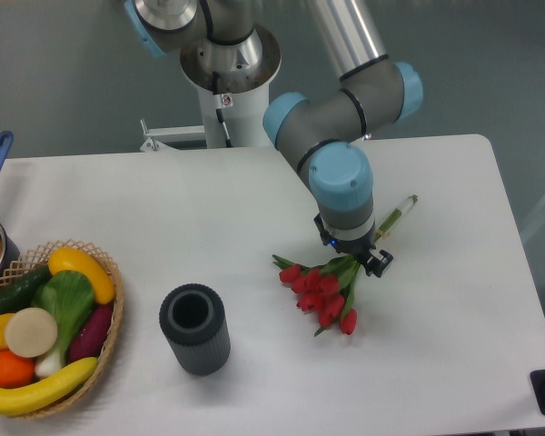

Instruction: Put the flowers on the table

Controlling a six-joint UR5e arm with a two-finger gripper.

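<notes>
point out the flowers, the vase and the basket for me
flowers [320, 289]: fixed camera view, on the red tulip heads in the middle of the bunch.
vase [200, 348]: fixed camera view, on its dark ribbed side wall below the opening.
basket [116, 320]: fixed camera view, on its woven right rim.

Robot lab, arm on a pedestal behind a plain white table, bare grey floor, toy food basket
</notes>
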